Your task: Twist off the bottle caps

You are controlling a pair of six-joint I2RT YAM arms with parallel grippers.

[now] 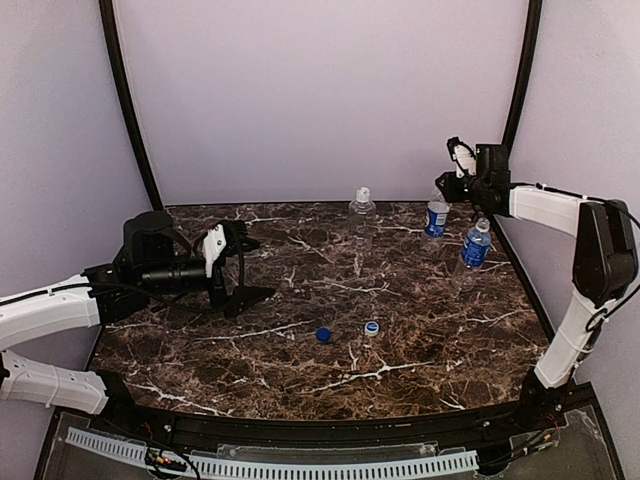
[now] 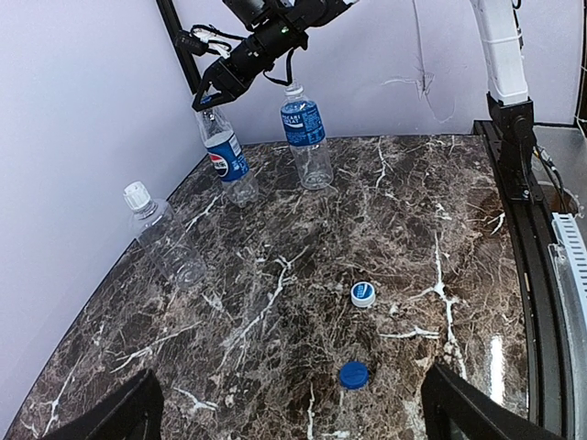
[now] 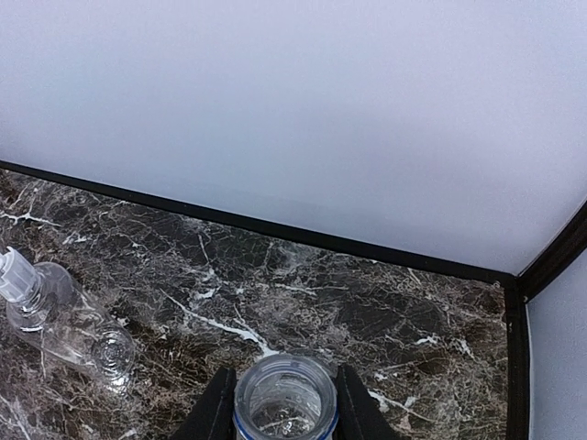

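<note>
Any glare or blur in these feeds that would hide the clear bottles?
Top external: even light, but the unlabelled bottle nearly fades into the dark table. Left wrist: sharp, faint sheen on the table by the rail. Right wrist: the open mouth of the Pepsi bottle is close and slightly soft.
</note>
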